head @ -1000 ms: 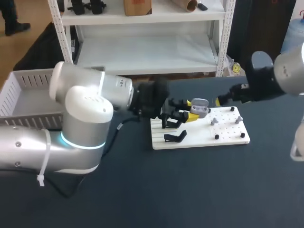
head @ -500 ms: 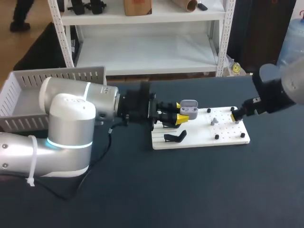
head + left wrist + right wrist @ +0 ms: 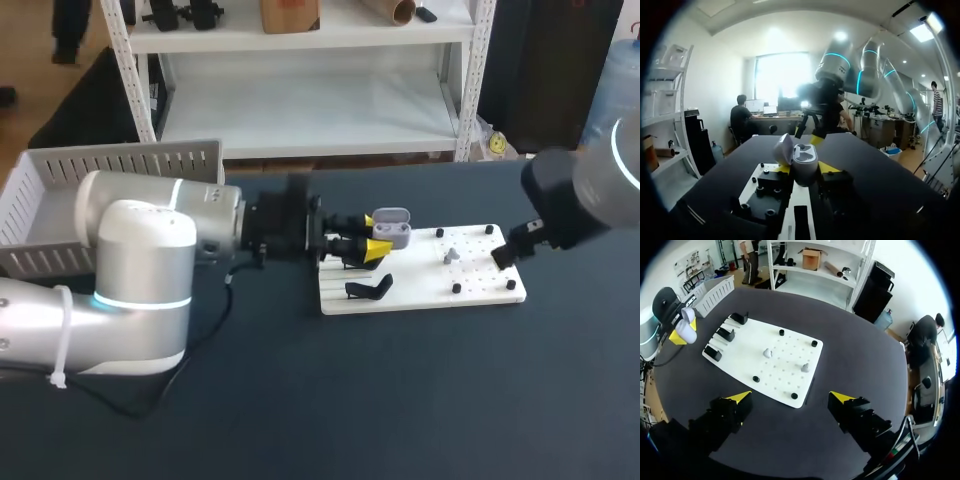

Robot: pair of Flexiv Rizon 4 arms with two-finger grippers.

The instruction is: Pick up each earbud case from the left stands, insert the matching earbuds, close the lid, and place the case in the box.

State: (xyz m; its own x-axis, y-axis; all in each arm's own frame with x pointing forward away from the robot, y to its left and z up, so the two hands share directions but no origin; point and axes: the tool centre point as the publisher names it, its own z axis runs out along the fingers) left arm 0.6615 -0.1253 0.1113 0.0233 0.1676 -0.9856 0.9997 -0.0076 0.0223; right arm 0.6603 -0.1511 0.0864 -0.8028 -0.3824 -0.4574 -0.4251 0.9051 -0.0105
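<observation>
Our left gripper (image 3: 372, 243) pinches the open grey plastic earbud case (image 3: 390, 228) mid-frame, our right gripper (image 3: 791, 397) is spread empty, and the small grey earbuds (image 3: 768, 353) and upper-left white slatted box (image 3: 60, 170) are not yet used.

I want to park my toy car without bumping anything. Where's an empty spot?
The wide table strip in front of the board is bare. It's crowded at the board's left end, where the left gripper holds the case by the stands; the right gripper hangs near its right end.

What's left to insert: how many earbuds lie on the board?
2: one earbud at the board's middle, the other farther from the stands. The case may hide more.
</observation>
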